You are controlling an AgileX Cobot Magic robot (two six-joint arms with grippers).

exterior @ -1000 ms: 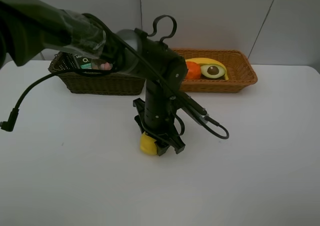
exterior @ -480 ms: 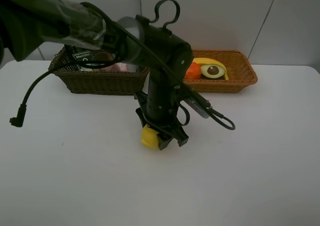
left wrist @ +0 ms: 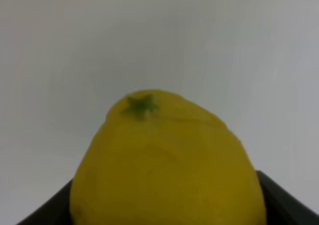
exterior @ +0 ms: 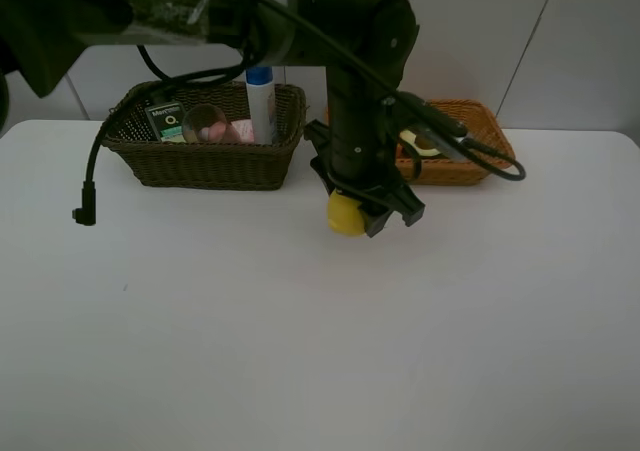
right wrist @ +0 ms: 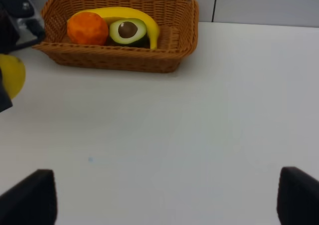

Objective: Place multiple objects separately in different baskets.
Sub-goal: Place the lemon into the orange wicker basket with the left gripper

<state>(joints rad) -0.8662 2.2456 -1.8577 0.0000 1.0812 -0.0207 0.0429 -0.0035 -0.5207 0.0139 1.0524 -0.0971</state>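
lemon: yellow lemon (exterior: 346,214) pinched between the jaws of the left gripper (exterior: 365,211), lifted clear of the table; the left wrist view shows its green stem scar and a dark finger on each side.
left gripper: closed on the lemon, jaws set wide because the fruit is wide. its arm reaches across the middle; the gripper hangs over the white table (exterior: 300,351) just in front of the gap between the two baskets, nearer the orange one.
right gripper: spread wide and empty (right wrist: 164,205); only its two dark fingertips (right wrist: 30,197) show in its own wrist view, bare table between them. not seen in the high view.
orange-tan basket: shallow wicker basket (right wrist: 119,60) at the back right; holds the orange (right wrist: 87,28), halved avocado (right wrist: 128,31) and banana (right wrist: 144,18), packed toward one end, the other end bare.
dark basket: deeper brown-olive basket (exterior: 205,161) at the back left; holds the tall white blue-capped bottle (exterior: 261,106) standing upright, a pinkish tumbler (exterior: 207,126) and a dark green item with a label (exterior: 165,121). a small pink bottle cannot be made out for sure.
progress: judged near the end; fruit sorted to one basket, containers to the other, nothing loose on the table.
left to do: carry the lemon over the orange-tan basket and release it into the free end.
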